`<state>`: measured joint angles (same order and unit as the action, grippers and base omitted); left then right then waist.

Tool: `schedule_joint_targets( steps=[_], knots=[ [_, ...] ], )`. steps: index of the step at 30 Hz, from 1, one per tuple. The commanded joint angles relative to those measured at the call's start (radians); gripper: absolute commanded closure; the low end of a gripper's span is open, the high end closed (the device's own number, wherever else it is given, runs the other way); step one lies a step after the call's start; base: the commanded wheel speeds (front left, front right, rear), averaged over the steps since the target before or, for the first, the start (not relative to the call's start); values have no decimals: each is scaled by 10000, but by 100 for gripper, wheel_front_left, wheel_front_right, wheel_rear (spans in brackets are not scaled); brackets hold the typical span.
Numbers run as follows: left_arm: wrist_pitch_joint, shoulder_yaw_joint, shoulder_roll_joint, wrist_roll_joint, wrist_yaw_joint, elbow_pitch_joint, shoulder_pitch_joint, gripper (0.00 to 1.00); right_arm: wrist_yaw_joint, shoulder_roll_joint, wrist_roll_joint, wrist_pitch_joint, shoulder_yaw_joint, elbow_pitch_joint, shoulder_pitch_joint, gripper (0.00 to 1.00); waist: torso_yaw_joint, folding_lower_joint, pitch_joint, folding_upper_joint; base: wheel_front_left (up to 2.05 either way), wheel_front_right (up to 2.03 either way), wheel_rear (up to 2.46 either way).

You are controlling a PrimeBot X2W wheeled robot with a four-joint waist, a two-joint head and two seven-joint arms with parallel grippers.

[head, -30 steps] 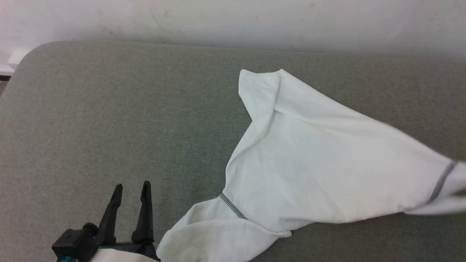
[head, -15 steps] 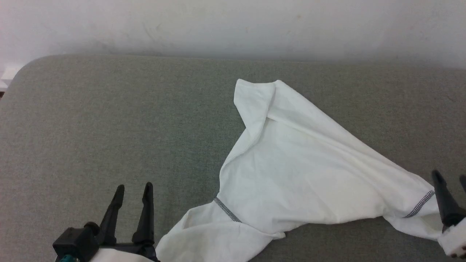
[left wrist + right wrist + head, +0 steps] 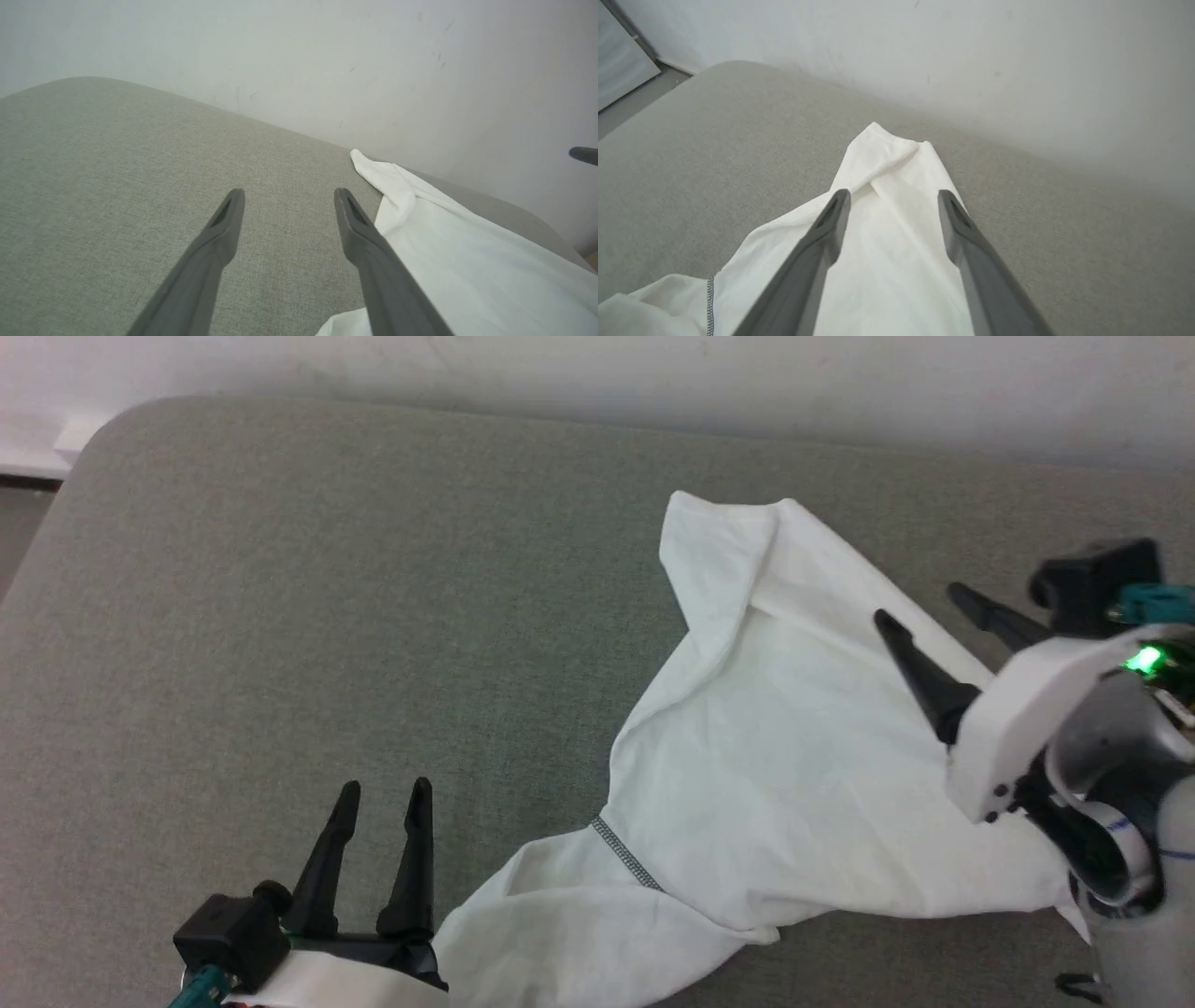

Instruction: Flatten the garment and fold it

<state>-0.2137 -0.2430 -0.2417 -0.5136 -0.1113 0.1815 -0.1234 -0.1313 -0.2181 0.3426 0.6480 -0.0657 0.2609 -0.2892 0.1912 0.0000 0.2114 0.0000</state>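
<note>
The garment is a white thin shirt lying rumpled on the grey cushion, with a grey zigzag seam near its front left. My left gripper stands open and empty at the lower left, just left of the cloth; in the left wrist view the left gripper has the garment beside its right finger. My right gripper hovers open over the shirt's right part. In the right wrist view the right gripper points along the garment toward its far folded corner.
A pale wall runs right behind the cushion's far edge. The cushion's rounded corner is at the far left, with floor beyond it. Bare grey cushion spreads to the left of the shirt.
The right gripper has opened and let go of the shirt's right end, which dropped flat. That gripper then came up over the shirt. The head camera has shifted; the left gripper stays put.
</note>
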Motion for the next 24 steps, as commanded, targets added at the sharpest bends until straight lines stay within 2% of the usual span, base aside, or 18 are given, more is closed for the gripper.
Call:
schedule_joint_targets(
  steps=[1, 8, 12, 15, 16, 18, 24],
  knots=[
    [-97, -24, 60, -28, 121, -119, 237, 0, 6, -56, -56, 250, -324, -430, -405, 0, 686, 0, 663, 0, 0, 0, 0],
    [-281, -103, 242, -19, 397, -529, 704, 0, 6, 7, -513, 546, -1755, -3174, -2076, 0, 1195, 0, 1272, 0, 0, 0, 0],
    [-333, -199, 371, 0, 528, -724, 968, 0, 6, 134, -932, 968, -2397, -4805, -2510, 0, 1343, 0, 1439, 0, 0, 0, 0],
    [-357, -287, 451, -1, 639, -844, 1138, 0, 6, 125, -1152, 864, -2874, -5651, -2754, 0, 1451, 0, 1509, 0, 0, 0, 0],
    [-365, -295, 466, -4, 667, -883, 1176, 0, 6, 141, -1181, 736, -2962, -5880, -2818, 27, 1472, 0, 1518, 0, 0, 0, 0],
    [-380, -291, 486, -16, 714, -952, 1221, 0, 6, 190, -1228, 390, -3006, -6266, -2952, 100, 1512, 0, 1529, 0, 0, 0, 0],
    [-416, -249, 528, -51, 815, -1064, 1237, 0, 6, 215, -1192, -574, -2949, -6522, -3836, 100, 1656, 0, 1507, 0, 0, 0, 0]
  ],
)
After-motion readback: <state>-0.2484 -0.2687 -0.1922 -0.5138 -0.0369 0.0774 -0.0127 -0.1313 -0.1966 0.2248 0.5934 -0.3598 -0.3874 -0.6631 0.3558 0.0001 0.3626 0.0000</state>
